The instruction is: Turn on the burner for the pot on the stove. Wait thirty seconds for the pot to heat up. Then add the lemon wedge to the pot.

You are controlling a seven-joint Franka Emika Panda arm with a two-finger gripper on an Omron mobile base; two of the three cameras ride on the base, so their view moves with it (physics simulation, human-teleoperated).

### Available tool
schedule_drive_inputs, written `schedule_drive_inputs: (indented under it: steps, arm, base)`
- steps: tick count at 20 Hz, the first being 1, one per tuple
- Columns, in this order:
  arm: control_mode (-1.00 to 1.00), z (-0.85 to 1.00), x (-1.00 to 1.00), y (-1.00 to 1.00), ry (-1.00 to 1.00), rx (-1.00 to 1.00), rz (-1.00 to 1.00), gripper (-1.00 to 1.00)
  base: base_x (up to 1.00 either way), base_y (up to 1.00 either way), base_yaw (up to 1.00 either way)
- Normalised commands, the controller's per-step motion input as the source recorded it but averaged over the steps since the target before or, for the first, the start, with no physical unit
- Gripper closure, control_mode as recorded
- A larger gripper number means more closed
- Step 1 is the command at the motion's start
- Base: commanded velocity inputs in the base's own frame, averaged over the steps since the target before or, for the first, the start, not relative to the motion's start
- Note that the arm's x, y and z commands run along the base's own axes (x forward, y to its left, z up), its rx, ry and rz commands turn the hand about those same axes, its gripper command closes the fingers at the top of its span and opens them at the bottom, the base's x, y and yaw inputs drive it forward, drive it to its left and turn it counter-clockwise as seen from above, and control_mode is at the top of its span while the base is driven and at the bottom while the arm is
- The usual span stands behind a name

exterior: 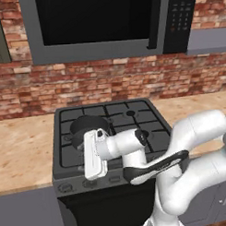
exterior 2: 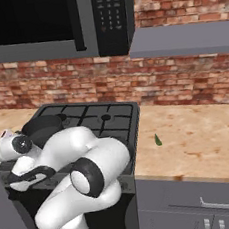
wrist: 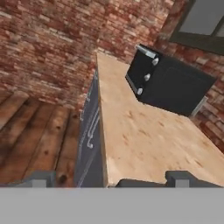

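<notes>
Pot [exterior: 90, 126] on stove [exterior: 133, 115] rear-left burner; hand [wrist: 109, 178] wide open.

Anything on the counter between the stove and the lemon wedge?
No. In the right base view, bare counter runs from the stove to the lemon wedge.

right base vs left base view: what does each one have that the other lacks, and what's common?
Right base view: the lemon wedge lying on the counter right of the stove, apart from the pot, and a drawer handle below. Left base view: the stove's front knobs and the left counter stretch. Both: stove, pot on its left side, microwave above, brick wall, the arm.
</notes>
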Motion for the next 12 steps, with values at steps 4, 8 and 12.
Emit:
schedule_drive_inputs:
  steps: [4,8,12]
  arm:
    - [-1.00,1.00,0.08,-0.29,0.19,0.15,0.00,-1.00]
    - [-1.00,0.97,0.11,-0.43,0.17,0.14,0.00,-1.00]
    - [-1.00,0.93,0.06,-0.41,0.11,0.12,0.00,-1.00]
  base:
    - [0.00,0.00,0.00]
    - [0.00,0.00,0.00]
    - [0.00,0.00,0.00]
